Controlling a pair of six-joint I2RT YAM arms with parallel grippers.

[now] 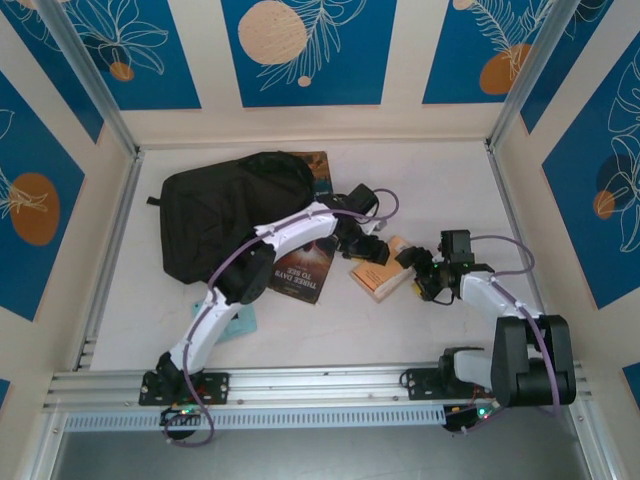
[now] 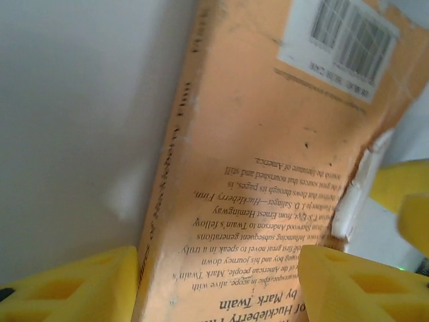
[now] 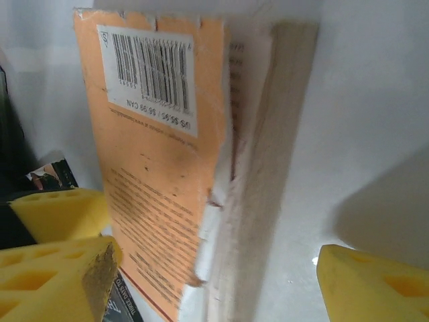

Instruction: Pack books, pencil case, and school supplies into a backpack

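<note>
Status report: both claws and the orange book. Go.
Left claw astride orange book, grip unconfirmed. Right claw open, straddling its page edge. Book on table, outside backpack. Brown book lies between.

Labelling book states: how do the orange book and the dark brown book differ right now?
The orange book: back cover up, barcode showing, cover edge torn. The dark brown book: white title up, partly under the left arm, beside the backpack. Both paperbacks, both outside it.

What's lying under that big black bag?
A book pokes out past the backpack at its far right edge, seemingly tucked beneath. The rest, and anything else underneath, is covered by the fabric.
</note>
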